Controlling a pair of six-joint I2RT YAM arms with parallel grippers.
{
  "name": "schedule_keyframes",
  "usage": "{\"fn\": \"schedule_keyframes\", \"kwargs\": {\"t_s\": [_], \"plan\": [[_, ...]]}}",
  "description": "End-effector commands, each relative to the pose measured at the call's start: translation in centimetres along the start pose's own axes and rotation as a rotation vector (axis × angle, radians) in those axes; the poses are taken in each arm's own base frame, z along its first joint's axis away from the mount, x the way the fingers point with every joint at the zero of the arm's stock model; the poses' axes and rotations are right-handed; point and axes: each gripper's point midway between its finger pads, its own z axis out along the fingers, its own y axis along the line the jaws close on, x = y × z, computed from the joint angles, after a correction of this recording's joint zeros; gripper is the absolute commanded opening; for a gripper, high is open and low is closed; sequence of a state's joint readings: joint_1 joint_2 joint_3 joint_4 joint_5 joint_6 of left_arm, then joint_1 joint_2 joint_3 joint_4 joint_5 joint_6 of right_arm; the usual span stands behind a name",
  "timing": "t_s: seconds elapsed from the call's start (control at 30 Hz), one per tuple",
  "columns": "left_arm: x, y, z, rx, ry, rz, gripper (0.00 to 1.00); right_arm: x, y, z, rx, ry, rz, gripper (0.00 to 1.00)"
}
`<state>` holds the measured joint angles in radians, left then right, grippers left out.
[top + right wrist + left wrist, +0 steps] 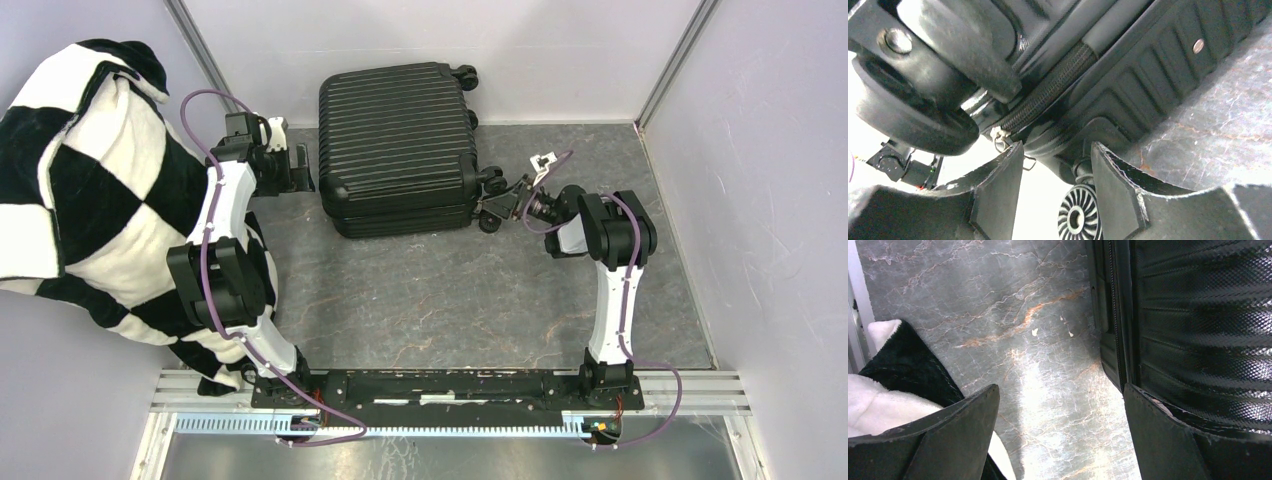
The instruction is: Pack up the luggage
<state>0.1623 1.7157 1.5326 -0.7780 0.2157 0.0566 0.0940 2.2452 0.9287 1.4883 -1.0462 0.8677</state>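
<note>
The luggage (400, 130), a black ribbed hard-shell suitcase, lies shut and flat at the back middle of the floor. My left gripper (290, 165) is open at its left side. In the left wrist view the left gripper (1062, 390) has bare floor between its fingers, and the right finger sits by the luggage (1198, 315) shell. My right gripper (505, 200) is at the near right corner of the case. There the right gripper (1057, 150) stands part open in front of a small caster wheel (1078, 215), with a gap on the wheel's left. A zipper pull (997, 136) hangs by the left fingertip.
A black-and-white checkered blanket (90, 200) is heaped along the left wall, and its edge (878, 400) reaches under my left gripper. The grey marbled floor mat (450, 290) spreads in front of the case. Pale walls with metal posts close in the back and sides.
</note>
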Motion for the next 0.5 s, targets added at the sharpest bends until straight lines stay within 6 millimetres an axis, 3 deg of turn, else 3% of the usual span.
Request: {"fn": "schedule_keyframes", "kwargs": {"t_s": [0.0, 0.2, 0.47], "plan": [[-1.9, -0.1, -1.5, -0.007, -0.061, -0.022, 1.0, -2.0, 5.5, -0.7, -0.195, -0.089, -0.392, 0.58], [-1.5, -0.1, -1.1, -0.005, -0.048, -0.025, 1.0, -1.1, 5.9, -1.0, -0.202, -0.068, -0.401, 0.58], [-1.2, 0.0, -1.0, -0.006, -0.042, -0.023, 1.0, -2.1, 7.0, -1.1, -0.215, -0.077, -0.448, 0.56]]}}
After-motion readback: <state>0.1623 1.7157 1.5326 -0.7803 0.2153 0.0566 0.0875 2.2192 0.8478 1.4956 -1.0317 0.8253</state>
